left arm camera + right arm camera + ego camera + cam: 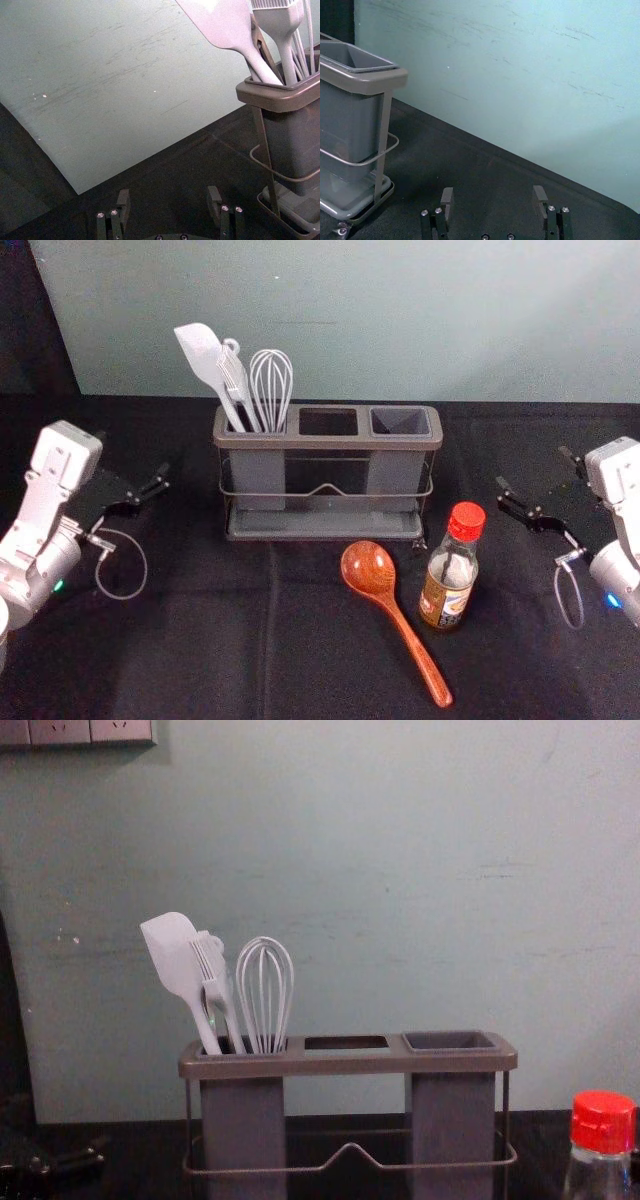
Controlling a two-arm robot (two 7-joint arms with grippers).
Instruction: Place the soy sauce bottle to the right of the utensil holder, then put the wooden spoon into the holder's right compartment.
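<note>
Left hand [132, 458], right hand [535, 469], head-view spoon [369, 569]

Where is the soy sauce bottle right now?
In the head view, the soy sauce bottle stands right of centre, beside the wooden spoon, nearer the robot than the utensil holder.

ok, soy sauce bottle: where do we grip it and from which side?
Probably the labelled body of the bottle, with the right gripper coming in low from the robot's right. It stands upright, so the open fingers could close across its rounded sides; the wooden spoon lies close on its left.
</note>
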